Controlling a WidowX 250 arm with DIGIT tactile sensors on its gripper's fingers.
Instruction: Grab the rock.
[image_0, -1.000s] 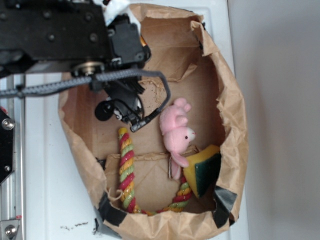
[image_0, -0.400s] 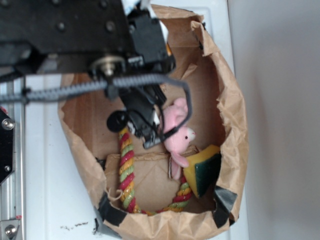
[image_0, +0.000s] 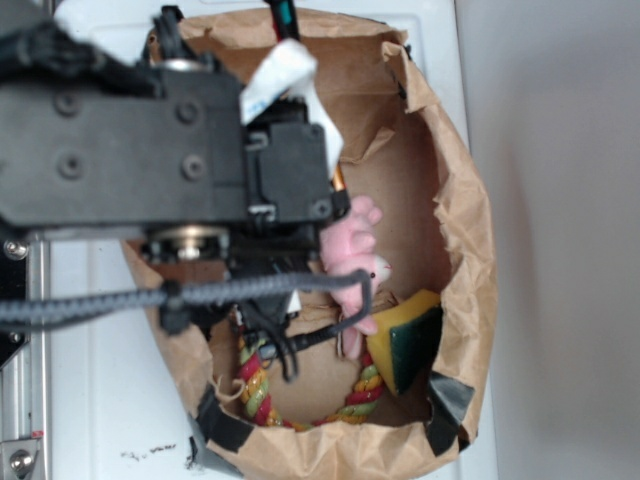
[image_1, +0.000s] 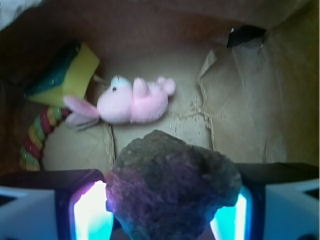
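Observation:
The rock (image_1: 170, 182) is a rough, dark grey-brown lump that fills the bottom middle of the wrist view. My gripper (image_1: 167, 212) is shut on it, with the glowing pads (image_1: 90, 212) pressed against its left and right sides. It hangs above the brown paper floor, nearer to me than the pink plush bunny (image_1: 132, 102). In the exterior view the black arm (image_0: 180, 160) covers the gripper and the rock, so neither shows there.
A crumpled brown paper bag (image_0: 465, 230) walls in the work area. Inside it lie the pink bunny (image_0: 350, 250), a yellow-and-green sponge (image_0: 408, 345) and a red, yellow and green rope toy (image_0: 255, 390). A torn paper flap (image_1: 207, 107) stands to the right of the bunny.
The arm has swung down the frame and looms larger in the exterior view. It now hides the gripper, the upper rope and part of the bunny.

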